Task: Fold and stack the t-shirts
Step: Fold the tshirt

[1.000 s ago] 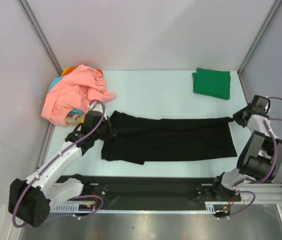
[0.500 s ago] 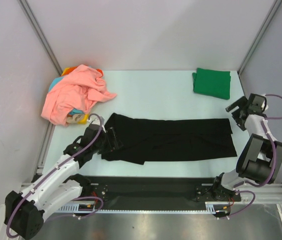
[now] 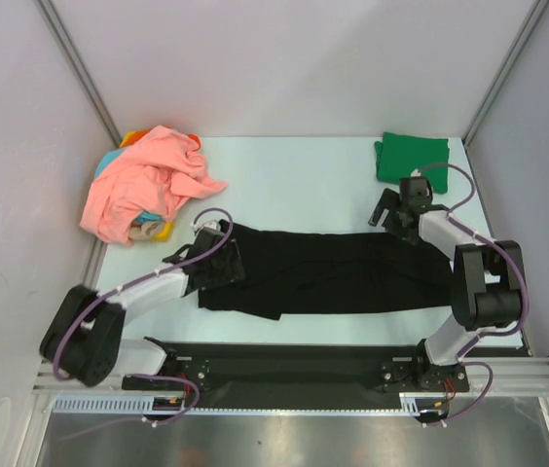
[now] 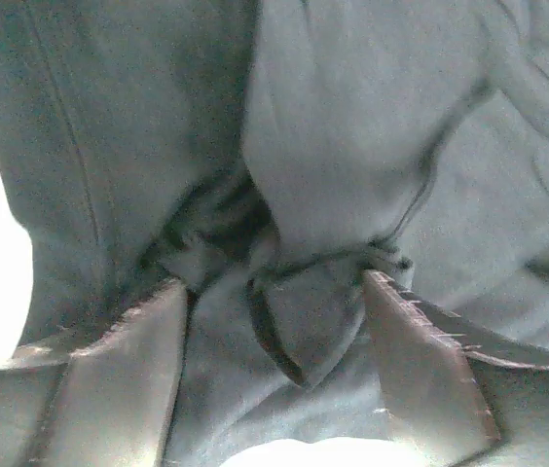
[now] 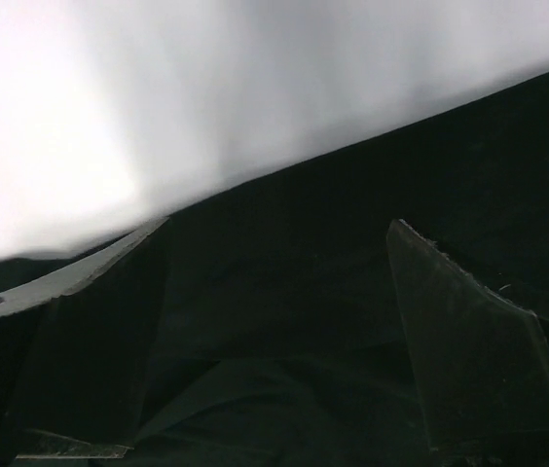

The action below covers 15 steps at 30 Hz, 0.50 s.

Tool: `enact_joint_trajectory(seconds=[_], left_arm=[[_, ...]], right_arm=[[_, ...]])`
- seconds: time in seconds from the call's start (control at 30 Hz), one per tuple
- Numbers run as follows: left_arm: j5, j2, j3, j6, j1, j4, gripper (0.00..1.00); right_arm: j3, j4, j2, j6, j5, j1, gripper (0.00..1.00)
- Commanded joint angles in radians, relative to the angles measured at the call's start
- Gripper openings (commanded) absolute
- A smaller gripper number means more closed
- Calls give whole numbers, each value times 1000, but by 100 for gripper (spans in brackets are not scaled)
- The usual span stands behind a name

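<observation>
A black t-shirt (image 3: 343, 272) lies as a long flat strip across the middle of the table (image 3: 294, 185). My left gripper (image 3: 234, 265) hovers low over its bunched left end, jaws open. In the left wrist view, creased black cloth (image 4: 352, 146) fills the frame and my gripper (image 4: 273, 282) straddles a small fold without pinching it. My right gripper (image 3: 387, 210) is open at the shirt's far edge near its right end; the right wrist view shows it (image 5: 276, 226) over the black cloth (image 5: 294, 331). A folded green t-shirt (image 3: 413, 161) sits at the back right. A salmon-pink t-shirt (image 3: 143, 190) tops a loose pile at the back left.
Orange, teal and yellow cloth peek from under the pink pile (image 3: 130, 138). Grey walls with slanted metal posts (image 3: 80, 68) close in the table on three sides. A black rail (image 3: 284, 360) with the arm bases runs along the near edge.
Both grippers opened and let go of the black shirt's ends. The right gripper swung in leftward from the right edge to the shirt's far edge; the left one came down over the left end.
</observation>
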Motion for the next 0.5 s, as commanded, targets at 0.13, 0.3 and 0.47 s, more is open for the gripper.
enact_joint_trajectory(seconds=[0.13,0.3,0.47], left_arm=[[-55,243,112,25,3,84,6],[-128,356,311,92,21,21,0],[-135,646,781,185,75,-113,0]], right_arm=[[-24,11,29,-25,63,78,93],[-70,5,-52,-14,53,87,93],[-90,-36,-162,-3,40,93,93]])
